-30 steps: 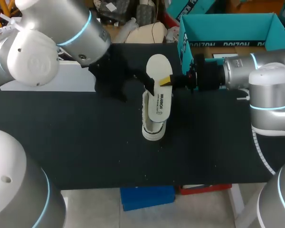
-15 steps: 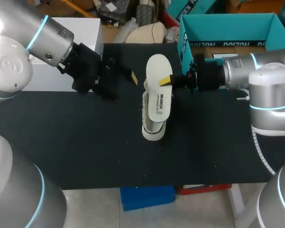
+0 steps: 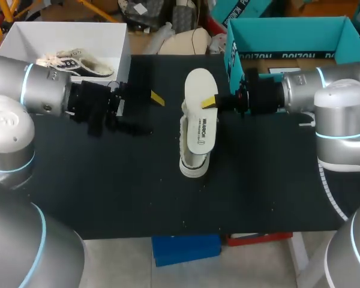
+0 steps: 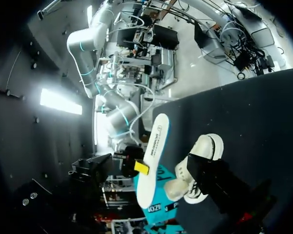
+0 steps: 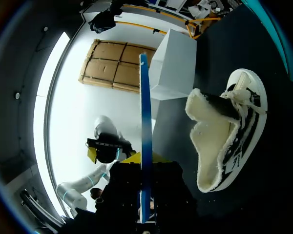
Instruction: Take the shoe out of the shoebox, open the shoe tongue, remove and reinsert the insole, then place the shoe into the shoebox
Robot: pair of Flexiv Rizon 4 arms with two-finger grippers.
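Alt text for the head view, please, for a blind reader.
The right gripper holds a white insole by its edge over a white shoe in the middle of the black table. The left gripper is well left of the shoe, beside a white shoebox with another shoe inside; a teal box stands far right.

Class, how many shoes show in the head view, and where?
2: one shoe on the table under the insole, another shoe in the white box; more may be hidden there.
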